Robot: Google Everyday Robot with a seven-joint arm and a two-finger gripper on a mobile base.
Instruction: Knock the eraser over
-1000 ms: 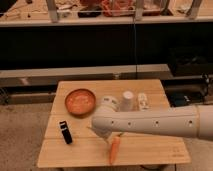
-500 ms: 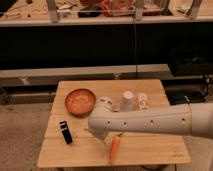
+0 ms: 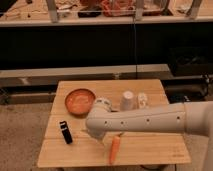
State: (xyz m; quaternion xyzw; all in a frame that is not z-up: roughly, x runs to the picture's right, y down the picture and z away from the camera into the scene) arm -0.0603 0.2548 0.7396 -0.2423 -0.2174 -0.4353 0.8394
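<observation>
The eraser (image 3: pixel 65 132) is a small black block standing on its edge near the left side of the wooden table (image 3: pixel 150 152). My white arm reaches in from the right across the table's middle. My gripper (image 3: pixel 93 136) hangs at the arm's left end, just above the table top, a short way to the right of the eraser and apart from it.
An orange bowl (image 3: pixel 79 100) sits at the back left. A pale upturned cup (image 3: pixel 127 100) and a small white object (image 3: pixel 142 100) stand at the back middle. An orange carrot-like object (image 3: pixel 114 149) lies near the front edge, under my arm.
My arm has swung to the left, bringing the gripper closer to the eraser. The eraser has not moved.
</observation>
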